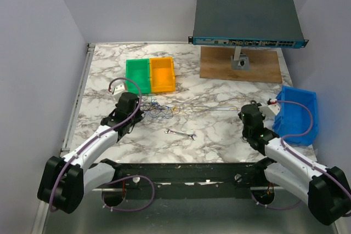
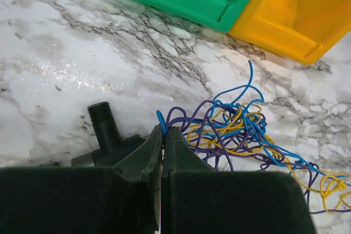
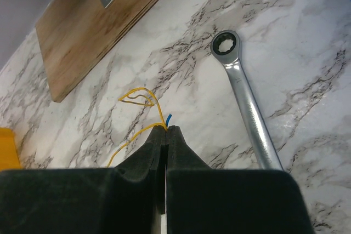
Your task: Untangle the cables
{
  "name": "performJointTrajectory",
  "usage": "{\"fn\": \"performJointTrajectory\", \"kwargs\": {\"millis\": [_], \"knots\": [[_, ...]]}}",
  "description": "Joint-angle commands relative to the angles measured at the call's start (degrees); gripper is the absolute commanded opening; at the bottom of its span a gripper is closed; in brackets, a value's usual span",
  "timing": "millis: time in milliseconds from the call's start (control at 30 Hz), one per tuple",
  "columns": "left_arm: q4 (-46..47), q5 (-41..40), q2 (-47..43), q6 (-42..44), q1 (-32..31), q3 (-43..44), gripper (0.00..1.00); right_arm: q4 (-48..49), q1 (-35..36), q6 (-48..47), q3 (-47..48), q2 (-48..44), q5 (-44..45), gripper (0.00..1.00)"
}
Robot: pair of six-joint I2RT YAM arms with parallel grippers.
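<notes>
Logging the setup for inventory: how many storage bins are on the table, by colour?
green bin: 1
orange bin: 1
blue bin: 1
Total: 3

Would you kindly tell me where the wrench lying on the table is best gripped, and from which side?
Take the wrench at mid-shank, coming straight down and closing across its narrow width. It lies flat on the table, and the shank is slim and straight, the ring end wider. The right tool is shut on the cables, though.
</notes>
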Motion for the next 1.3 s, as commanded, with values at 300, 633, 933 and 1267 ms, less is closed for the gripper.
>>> {"fn": "performJointTrajectory", "kwargs": {"millis": [300,633,933,1267], "knots": [[-4.9,-19.5,-12.8,-9.3,0.6,-5.8,0.00,-14.2,-0.5,10.6,-0.8,-8.1,15.6,0.01],[12.0,7.8,-11.8,9.1,0.0,-6.9,0.07,16.3,-0.5,-20.3,-4.7,-6.4,-23.4,0.01],[17.7,11.6,-13.3,15.6,-6.8,-7.3,0.71,20.9,-0.5,-25.7,-1.3,-3.3,-43.7,0.01],[30.8,34.8,-7.5,19.6,-10.6,-6.9,0.74,29.7,-0.3,-25.4,3.2,7.7,-71.8,0.00]]}}
